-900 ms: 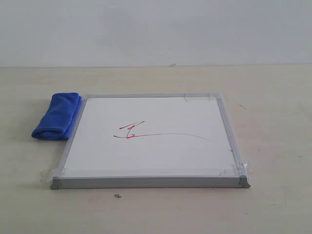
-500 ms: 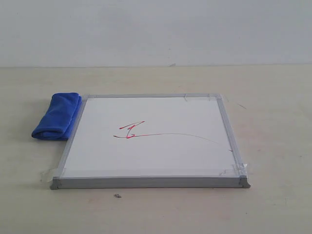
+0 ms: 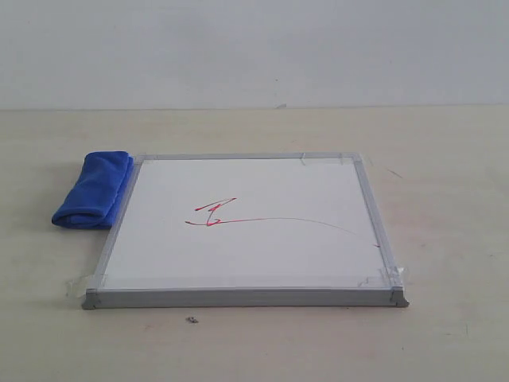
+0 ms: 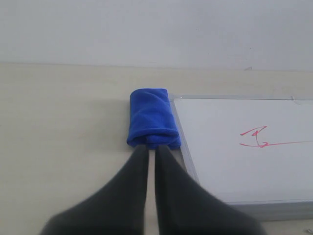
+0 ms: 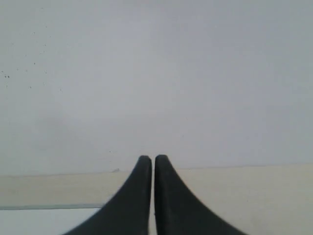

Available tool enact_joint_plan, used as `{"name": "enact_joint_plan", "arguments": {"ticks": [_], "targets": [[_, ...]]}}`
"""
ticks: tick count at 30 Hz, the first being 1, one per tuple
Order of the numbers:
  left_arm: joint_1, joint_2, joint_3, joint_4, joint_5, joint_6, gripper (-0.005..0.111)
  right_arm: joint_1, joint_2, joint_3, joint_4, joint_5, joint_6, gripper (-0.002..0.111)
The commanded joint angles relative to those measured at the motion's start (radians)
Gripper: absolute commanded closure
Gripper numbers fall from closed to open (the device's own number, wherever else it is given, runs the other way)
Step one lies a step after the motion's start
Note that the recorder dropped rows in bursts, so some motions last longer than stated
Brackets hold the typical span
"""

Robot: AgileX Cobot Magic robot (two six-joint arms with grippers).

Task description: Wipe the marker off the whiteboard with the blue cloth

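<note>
A smooth white whiteboard [image 3: 262, 255] lies in a silver metal frame [image 3: 238, 297] with grey plastic-looking corner caps [image 3: 92, 300]. The blue cloth [image 3: 91, 191] looks soft and fuzzy; the pale table [image 3: 445, 159] is matt.

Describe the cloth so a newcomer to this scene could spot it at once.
A silver-framed whiteboard lies flat on the pale table. Beside its left edge in the exterior view, towards the far corner, sits the blue cloth, folded into a roll. Nothing else is bright blue; the marker is thin and red.
</note>
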Motion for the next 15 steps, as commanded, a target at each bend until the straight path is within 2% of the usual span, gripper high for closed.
{"name": "enact_joint_plan", "arguments": {"ticks": [1, 6, 15], "targets": [[0.003, -0.003, 0.003, 0.001, -0.007, 0.002, 0.102, -0.002, 0.009, -0.035, 0.0, 0.016, -0.031, 0.109], [0.003, -0.003, 0.003, 0.001, -0.007, 0.002, 0.102, -0.002, 0.081, -0.086, 0.0, 0.087, -0.031, 0.109], [0.003, -0.003, 0.003, 0.001, -0.007, 0.002, 0.102, -0.002, 0.151, -0.093, 0.0, 0.079, -0.045, 0.109]]}}
